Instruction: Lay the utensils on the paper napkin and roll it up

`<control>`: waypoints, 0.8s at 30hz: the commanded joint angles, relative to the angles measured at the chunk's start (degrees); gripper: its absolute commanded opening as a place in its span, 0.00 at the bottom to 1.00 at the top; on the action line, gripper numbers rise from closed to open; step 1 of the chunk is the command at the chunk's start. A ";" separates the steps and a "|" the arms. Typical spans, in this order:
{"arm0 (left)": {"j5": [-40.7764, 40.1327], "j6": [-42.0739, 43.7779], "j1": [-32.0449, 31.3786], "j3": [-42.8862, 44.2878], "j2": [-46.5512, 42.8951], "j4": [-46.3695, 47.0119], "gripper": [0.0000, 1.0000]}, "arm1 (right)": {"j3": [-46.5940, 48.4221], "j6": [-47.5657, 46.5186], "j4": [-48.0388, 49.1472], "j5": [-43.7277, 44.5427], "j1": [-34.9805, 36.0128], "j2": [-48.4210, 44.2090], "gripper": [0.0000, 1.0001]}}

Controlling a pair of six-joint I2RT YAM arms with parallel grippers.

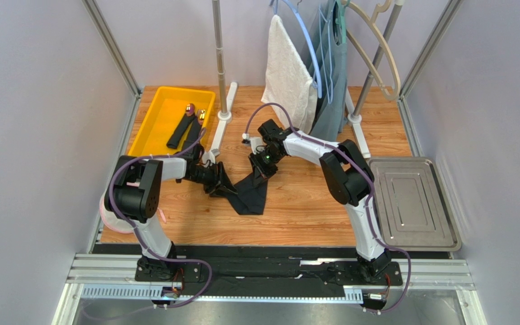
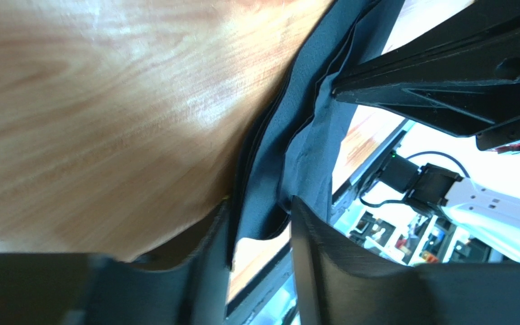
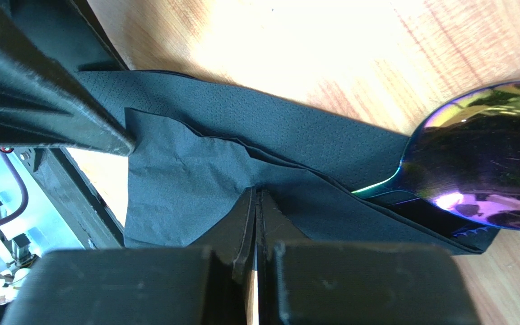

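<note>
The black paper napkin (image 1: 249,193) lies crumpled and partly folded on the wooden table between my two grippers. My right gripper (image 3: 256,198) is shut on a fold of the paper napkin (image 3: 195,169). An iridescent purple-gold spoon (image 3: 490,162) rests at the napkin's edge, its neck tucked into the folds. My left gripper (image 2: 259,227) stands open, with the napkin's (image 2: 296,128) hanging edge between its fingers, close to the left one. In the top view, two more shiny utensil heads (image 1: 189,107) show in the yellow bin (image 1: 149,125).
A dark strip (image 1: 181,132) lies in the yellow bin. A metal tray (image 1: 446,217) sits at the right. At the back a rack (image 1: 223,112) holds a white towel (image 1: 286,74) and a grey-blue garment (image 1: 332,88) on hangers.
</note>
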 commanded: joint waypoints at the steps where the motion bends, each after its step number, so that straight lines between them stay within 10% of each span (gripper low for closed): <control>1: 0.54 0.82 -0.22 1.99 -0.20 2.43 0.36 | -1.14 -1.83 -3.17 5.30 0.45 4.07 0.00; 24: 1.51 -8.67 -12.52 5.25 -0.65 10.86 0.11 | -0.87 -0.95 -2.82 5.56 0.80 4.16 0.00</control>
